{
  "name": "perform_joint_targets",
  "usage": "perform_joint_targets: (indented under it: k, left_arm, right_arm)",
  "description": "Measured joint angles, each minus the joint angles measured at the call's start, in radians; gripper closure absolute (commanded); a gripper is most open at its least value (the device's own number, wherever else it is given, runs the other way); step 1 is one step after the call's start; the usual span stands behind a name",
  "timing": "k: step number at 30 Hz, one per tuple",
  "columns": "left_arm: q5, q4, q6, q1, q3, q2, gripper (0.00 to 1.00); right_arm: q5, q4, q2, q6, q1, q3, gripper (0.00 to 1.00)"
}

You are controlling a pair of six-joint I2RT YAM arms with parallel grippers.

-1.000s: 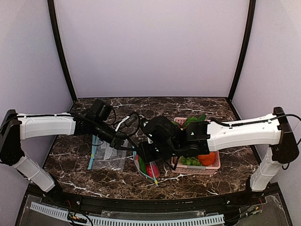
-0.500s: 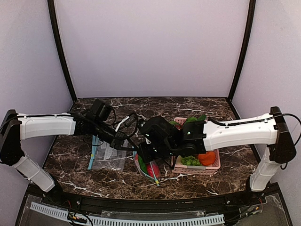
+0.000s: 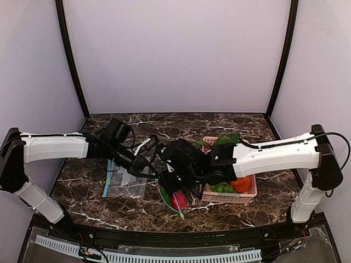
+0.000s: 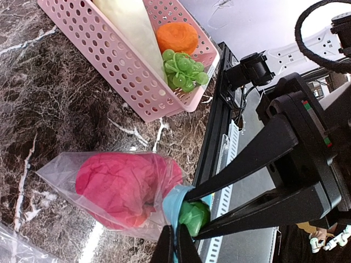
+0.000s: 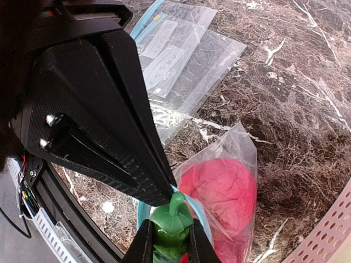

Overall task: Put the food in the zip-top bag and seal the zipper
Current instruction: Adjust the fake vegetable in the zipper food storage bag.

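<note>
The zip-top bag [image 3: 174, 198] lies on the marble in front of both grippers, with a round red-pink fruit [image 4: 120, 186] [image 5: 225, 189] inside it. My left gripper [image 4: 175, 247] [image 3: 155, 174] is shut on the light blue zipper [image 4: 175, 200] [image 5: 140, 214] at the bag's mouth and holds that edge up. My right gripper [image 5: 171, 244] [image 3: 171, 183] is shut on the green bell pepper, of which only the stem end shows. The bell pepper sits right at the bag's mouth, inside the blue rim.
A pink perforated basket [image 3: 249, 193] [image 4: 109, 71] stands to the right, holding a white radish [image 4: 131, 27], an orange fruit [image 4: 176, 37] and green grapes [image 4: 184, 68]. Spare clear bags [image 3: 126, 181] [image 5: 181, 55] lie flat to the left. The table's front edge [image 4: 219, 164] is close by.
The right gripper, with the green bell pepper in it, has shifted left and lower onto the bag's mouth. The left gripper has stayed shut on the zipper edge.
</note>
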Motion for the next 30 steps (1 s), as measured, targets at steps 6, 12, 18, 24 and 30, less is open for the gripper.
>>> perform_joint_targets:
  k: [6, 12, 18, 24, 30]
  left_arm:
    - [-0.006, -0.003, 0.000, 0.001, -0.009, -0.012, 0.99]
    - [-0.008, -0.004, -0.001, 0.002, -0.026, -0.027, 0.99]
    - [-0.005, -0.005, 0.000, 0.000, -0.030, -0.038, 0.99]
    - [0.010, -0.010, 0.005, -0.002, -0.032, -0.044, 0.99]
    - [0.019, -0.010, 0.004, -0.001, -0.046, -0.056, 0.99]
  right_arm:
    - [-0.008, -0.028, 0.017, -0.007, 0.001, 0.027, 0.93]
    - [-0.022, -0.075, 0.047, -0.041, 0.002, 0.074, 0.93]
    - [-0.051, -0.136, 0.050, -0.101, 0.002, 0.108, 0.92]
    - [-0.080, -0.179, 0.050, -0.148, 0.001, 0.129, 0.92]
    - [-0.121, -0.191, 0.050, -0.165, -0.006, 0.129, 0.92]
